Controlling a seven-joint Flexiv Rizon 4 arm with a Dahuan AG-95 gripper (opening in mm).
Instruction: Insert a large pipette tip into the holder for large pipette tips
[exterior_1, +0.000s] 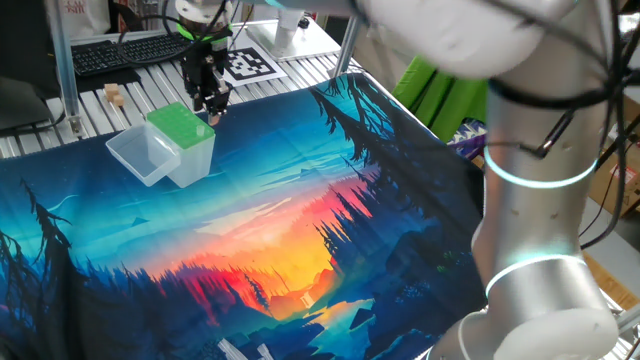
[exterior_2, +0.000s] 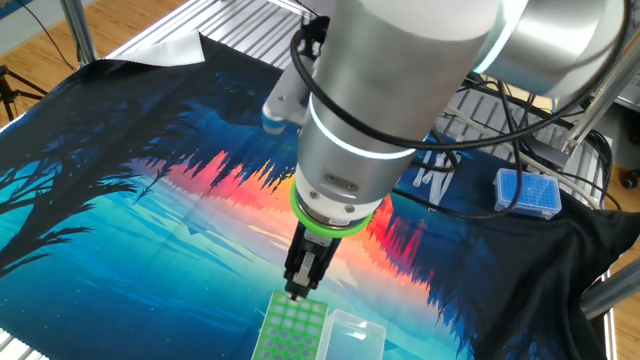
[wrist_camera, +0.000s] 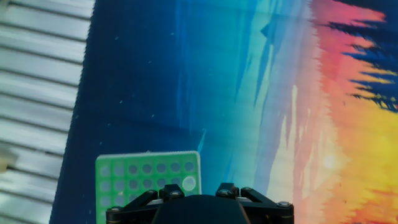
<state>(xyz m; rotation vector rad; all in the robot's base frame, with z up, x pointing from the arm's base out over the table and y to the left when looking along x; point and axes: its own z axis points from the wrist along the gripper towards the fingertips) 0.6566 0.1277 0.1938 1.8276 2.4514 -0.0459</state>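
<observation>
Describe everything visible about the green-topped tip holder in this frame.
The holder for large pipette tips is a small box with a bright green top pierced by rows of round holes and translucent whitish sides. It stands upright on the printed cloth, right beside a clear plastic tub. In the hand view one hole near a corner looks filled with something whitish. The pincer hangs just above its edge.
</observation>
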